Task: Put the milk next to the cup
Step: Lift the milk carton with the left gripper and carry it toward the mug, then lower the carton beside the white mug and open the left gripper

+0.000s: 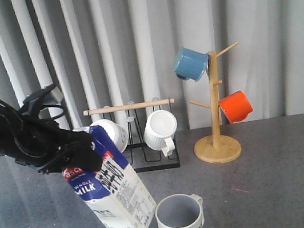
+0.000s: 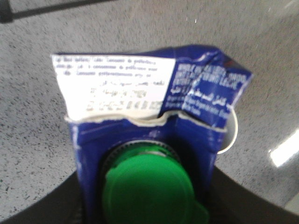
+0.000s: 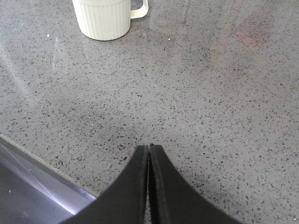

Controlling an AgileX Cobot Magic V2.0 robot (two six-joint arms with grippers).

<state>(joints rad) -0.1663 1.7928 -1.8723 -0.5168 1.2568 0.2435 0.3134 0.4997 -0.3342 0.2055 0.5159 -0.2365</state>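
L jaws clamped on tilted milk (image 1: pixel 113 192), beside cup (image 1: pixel 181 220).

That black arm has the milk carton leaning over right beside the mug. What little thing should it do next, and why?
Probably tip the milk upright onto its base before letting go. The left tool grips it near the top, and in the front view the carton leans with its bottom corner close beside the cup. Released while tilted, it might topple against the cup. The right tool sits shut and empty, apart from both.

Obstacles: tilted blue-white milk carton (image 1: pixel 113 192) just beside cream ribbed "HOME" mug (image 1: pixel 181 221); black mug rack (image 1: pixel 142 141), wooden mug tree (image 1: pixel 213 107) behind. Open grey tabletop (image 1: pixel 284 180) rightward.
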